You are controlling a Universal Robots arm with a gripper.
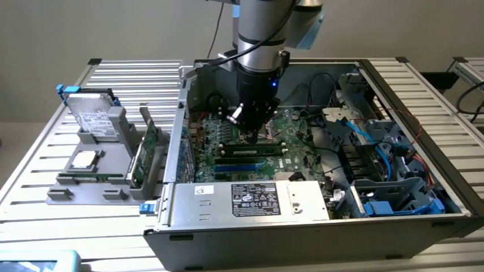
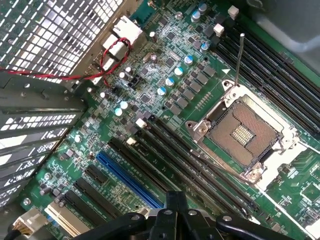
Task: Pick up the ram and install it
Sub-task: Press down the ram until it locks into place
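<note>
Exterior view: open computer case [image 1: 302, 226] on slatted table [image 1: 128, 79]. Green motherboard [image 1: 226, 136] flat inside case, arm reaching down into it. Gripper [image 1: 255, 126] above motherboard near its middle, fingers clenched, nothing seen held. Ram [image 1: 252, 151] lying along black slots [image 1: 242, 161] on motherboard, just below gripper, seemingly seated in slot. Gray holder [image 1: 102, 170] beside case, upright green card [image 1: 149, 148] in it. Wrist view: motherboard [image 2: 150, 95], empty CPU socket [image 2: 242, 132], long black slots [image 2: 195, 165], blue slot [image 2: 127, 177].

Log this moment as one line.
gripper: shut, above motherboard | ram: lying in slot | case: open
</note>
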